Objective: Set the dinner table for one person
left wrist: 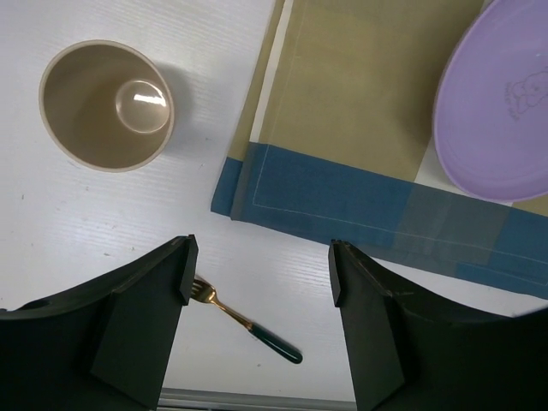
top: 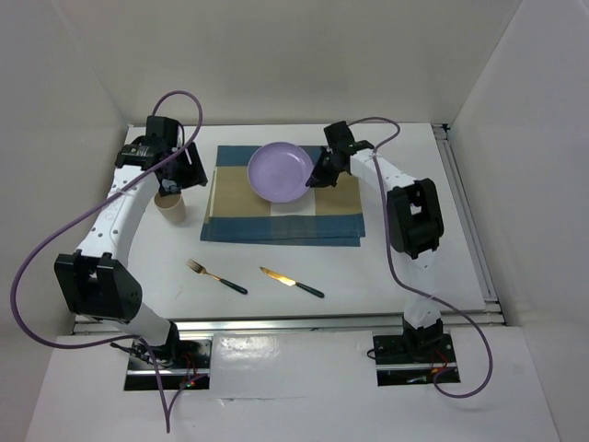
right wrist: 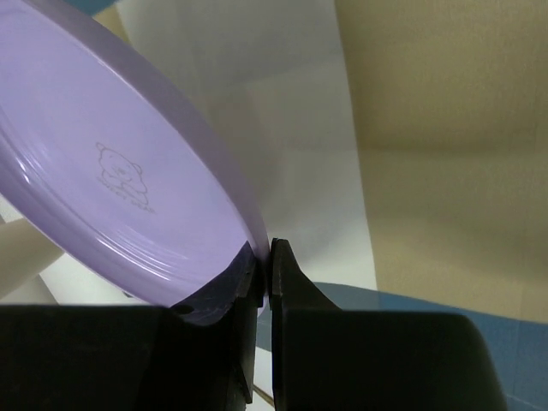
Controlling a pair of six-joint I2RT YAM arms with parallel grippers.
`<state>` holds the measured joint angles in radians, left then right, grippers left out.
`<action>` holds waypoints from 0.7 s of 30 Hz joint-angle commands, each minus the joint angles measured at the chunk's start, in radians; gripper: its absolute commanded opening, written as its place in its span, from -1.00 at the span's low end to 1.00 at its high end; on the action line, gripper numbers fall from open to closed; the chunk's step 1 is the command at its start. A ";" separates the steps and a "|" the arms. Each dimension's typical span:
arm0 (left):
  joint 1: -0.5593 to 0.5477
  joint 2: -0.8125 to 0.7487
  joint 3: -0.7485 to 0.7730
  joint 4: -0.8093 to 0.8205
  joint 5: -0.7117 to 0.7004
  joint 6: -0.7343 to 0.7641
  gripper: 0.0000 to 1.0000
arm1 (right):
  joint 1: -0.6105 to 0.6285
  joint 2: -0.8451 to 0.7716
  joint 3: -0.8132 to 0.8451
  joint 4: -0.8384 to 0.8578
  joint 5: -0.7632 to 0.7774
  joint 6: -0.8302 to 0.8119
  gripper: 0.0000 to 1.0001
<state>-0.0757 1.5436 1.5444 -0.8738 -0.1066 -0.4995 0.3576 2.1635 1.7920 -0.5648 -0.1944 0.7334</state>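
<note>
Over the dinner table (top: 368, 267), right end effector (right wrist: 265, 257) pinches the purple plate (top: 279, 170); left end effector (left wrist: 261, 267) gapes.

surface (top: 359, 272): you have a large, flat, matte white rectangle | pose: level, lying across the middle of your top view | edges: aluminium rails (top: 294, 322) run along its near side and its right side | surroundings: white walls (top: 276, 55) enclose it left, far and right | finish: faint fine streaks show up close
</note>
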 commanded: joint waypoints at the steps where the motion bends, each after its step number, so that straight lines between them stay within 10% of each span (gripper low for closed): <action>1: -0.006 -0.030 0.005 0.002 -0.028 0.009 0.60 | 0.001 0.019 0.043 -0.010 -0.066 -0.015 -1.00; 11: -0.006 0.021 0.043 -0.013 -0.062 -0.001 0.71 | 0.010 0.053 -0.011 0.009 -0.016 0.008 -0.88; 17: -0.015 0.036 0.050 -0.044 -0.073 0.012 0.85 | 0.011 0.053 -0.034 0.034 -0.019 0.008 0.23; 21: -0.015 0.045 0.028 -0.022 -0.082 0.012 0.88 | 0.011 0.022 -0.014 0.023 -0.008 -0.023 0.49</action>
<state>-0.0853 1.5772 1.5654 -0.9039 -0.1627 -0.4995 0.3603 2.2177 1.7592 -0.5671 -0.2138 0.7349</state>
